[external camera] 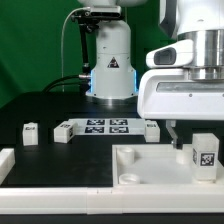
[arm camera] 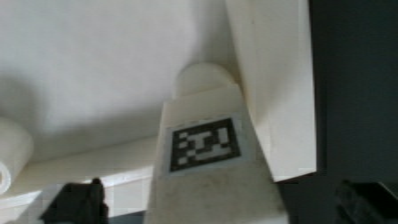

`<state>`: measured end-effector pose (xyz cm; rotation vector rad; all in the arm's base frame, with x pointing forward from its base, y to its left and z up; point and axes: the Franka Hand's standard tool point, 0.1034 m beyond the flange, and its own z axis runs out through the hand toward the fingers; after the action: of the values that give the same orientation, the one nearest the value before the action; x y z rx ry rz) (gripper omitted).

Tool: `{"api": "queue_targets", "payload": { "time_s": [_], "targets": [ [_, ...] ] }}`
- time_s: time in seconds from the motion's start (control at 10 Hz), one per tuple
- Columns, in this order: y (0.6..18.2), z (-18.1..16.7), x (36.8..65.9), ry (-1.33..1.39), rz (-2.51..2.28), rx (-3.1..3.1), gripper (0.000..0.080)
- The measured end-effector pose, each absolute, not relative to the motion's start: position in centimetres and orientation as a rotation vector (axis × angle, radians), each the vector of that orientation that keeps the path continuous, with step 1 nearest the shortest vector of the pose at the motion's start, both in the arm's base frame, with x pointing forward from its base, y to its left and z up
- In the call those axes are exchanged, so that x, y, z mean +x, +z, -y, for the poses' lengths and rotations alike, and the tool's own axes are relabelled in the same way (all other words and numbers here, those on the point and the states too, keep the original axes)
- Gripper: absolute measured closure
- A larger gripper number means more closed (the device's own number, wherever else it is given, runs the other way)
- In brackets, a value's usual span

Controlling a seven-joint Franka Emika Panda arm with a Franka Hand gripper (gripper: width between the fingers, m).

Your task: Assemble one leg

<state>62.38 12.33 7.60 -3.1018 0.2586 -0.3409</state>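
Observation:
The leg (external camera: 205, 155), a white stubby post with a square marker, stands upright at the corner of the large white tabletop (external camera: 140, 170) on the exterior view's right. My gripper (external camera: 198, 140) hangs straight over it with a finger on each side. In the wrist view the leg (arm camera: 214, 150) rises between the two dark fingertips (arm camera: 80, 203). A gap shows on both sides, so the jaws are open around the leg. The tabletop's raised rim (arm camera: 276, 80) runs beside the leg. The leg's foot and the hole under it are hidden.
Three more white legs lie on the dark table: two on the exterior view's left (external camera: 30, 131) (external camera: 63, 130) and one by the middle (external camera: 152, 129). The marker board (external camera: 105, 126) lies between them. The arm's base (external camera: 110, 60) stands behind. A white bar (external camera: 50, 203) lines the front edge.

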Motion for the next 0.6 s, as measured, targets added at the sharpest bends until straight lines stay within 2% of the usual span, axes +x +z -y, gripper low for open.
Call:
{"api": "queue_targets", "payload": {
  "time_s": [0.2,0.4,0.6],
  "targets": [
    [7.6,-12.28,62.4,-0.347,-0.068,-3.139,0.0151],
    [7.6,-12.26,62.4,-0.347,-0.078,-3.139,0.0162],
    [7.6,-12.26,62.4,-0.346,-0.132,-3.133,0.0512]
  ]
}}
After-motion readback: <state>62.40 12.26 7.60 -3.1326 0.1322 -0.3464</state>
